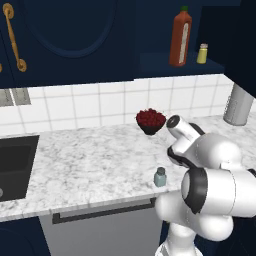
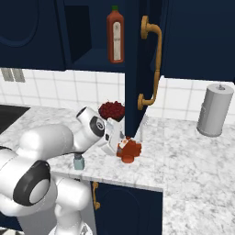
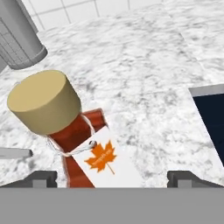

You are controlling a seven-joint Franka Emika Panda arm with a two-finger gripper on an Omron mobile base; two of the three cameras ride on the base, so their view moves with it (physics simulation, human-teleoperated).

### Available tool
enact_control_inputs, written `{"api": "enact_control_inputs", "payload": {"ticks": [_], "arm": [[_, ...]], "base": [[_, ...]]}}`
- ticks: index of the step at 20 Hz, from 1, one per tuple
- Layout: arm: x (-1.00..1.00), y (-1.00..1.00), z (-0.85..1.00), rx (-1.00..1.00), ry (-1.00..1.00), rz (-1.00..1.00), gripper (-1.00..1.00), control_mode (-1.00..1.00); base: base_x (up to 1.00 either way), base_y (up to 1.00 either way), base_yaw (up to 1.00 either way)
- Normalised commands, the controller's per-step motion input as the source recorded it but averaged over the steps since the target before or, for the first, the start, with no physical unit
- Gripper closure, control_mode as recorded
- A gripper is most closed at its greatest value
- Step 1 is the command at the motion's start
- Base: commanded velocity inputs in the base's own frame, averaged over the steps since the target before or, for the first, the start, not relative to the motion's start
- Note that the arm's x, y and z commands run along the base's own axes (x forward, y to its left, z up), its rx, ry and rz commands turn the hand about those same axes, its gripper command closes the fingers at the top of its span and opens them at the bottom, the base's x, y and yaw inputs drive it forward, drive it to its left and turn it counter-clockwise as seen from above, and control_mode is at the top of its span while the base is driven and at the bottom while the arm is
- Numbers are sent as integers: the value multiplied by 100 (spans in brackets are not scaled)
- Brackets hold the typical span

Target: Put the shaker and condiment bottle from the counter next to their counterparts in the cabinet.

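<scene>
The condiment bottle (image 3: 78, 140), red-orange with a tan cap and a white maple-leaf label, fills the lower left of the hand view. It stands between my gripper's (image 3: 113, 179) two wide-apart fingertips (image 3: 41, 178), and nothing is gripped. In the right base view the bottle (image 2: 129, 149) rests on the counter (image 2: 183, 151) just in front of my hand (image 2: 112, 137). The pale blue-grey shaker (image 1: 160, 177) stands near the counter's front edge, to the left of my arm. In the cabinet (image 1: 165, 64), a tall red bottle with a green cap (image 1: 180, 37) and a small yellow shaker (image 1: 202, 53) stand on the shelf.
An open navy door with a brass handle (image 2: 153, 59) hangs right above the bottle. A dark bowl of red fruit (image 1: 150, 121) sits by the tiled wall. A grey paper-towel roll (image 2: 215, 110) stands at the right, and the dark sink (image 1: 15, 165) lies far left.
</scene>
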Motion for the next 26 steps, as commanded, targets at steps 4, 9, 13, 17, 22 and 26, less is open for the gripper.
{"api": "enact_control_inputs", "payload": {"ticks": [4, 9, 13, 17, 22, 26], "arm": [[1, -8, -22, 0, 1, 1, -100, -100], [14, -2, -20, 0, 8, 3, -100, -100], [17, 0, -19, 0, 16, 5, -100, -100], [13, -1, -15, 0, 18, 1, 100, -100], [3, -2, -7, 0, 3, 0, 100, -100], [-7, 2, 8, 3, -1, 6, 100, -100]], "base": [[0, 0, 0], [0, 0, 0], [0, 0, 0], [0, 0, 0], [0, 0, 0], [0, 0, 0]]}}
